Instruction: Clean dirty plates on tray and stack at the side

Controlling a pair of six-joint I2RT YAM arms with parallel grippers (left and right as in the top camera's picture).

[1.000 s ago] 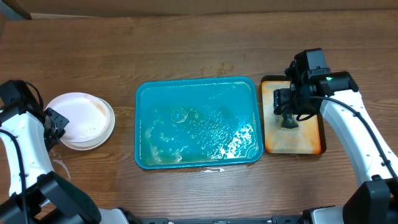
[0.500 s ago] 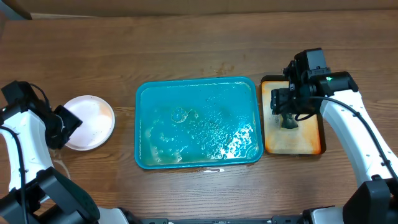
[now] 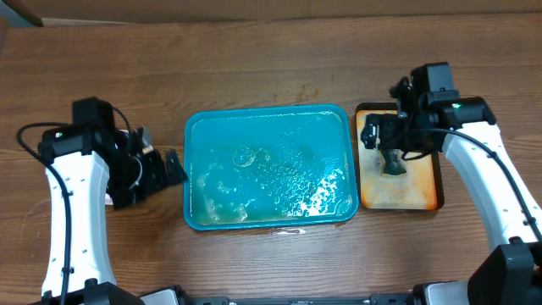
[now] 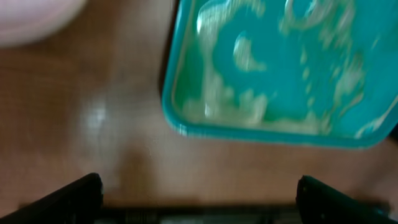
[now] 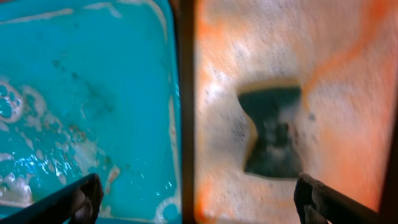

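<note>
Left pincer: hangs spread and empty low over the desk, tray just ahead-right (nothing but suds on it), plates ahead-left, only a blurred pale rim showing; sits nearer them than right pincer, likewise spread above sponge.

No text, label, brand, number or sign can be read in any view: the tray and the table carry no legible marks.
</note>
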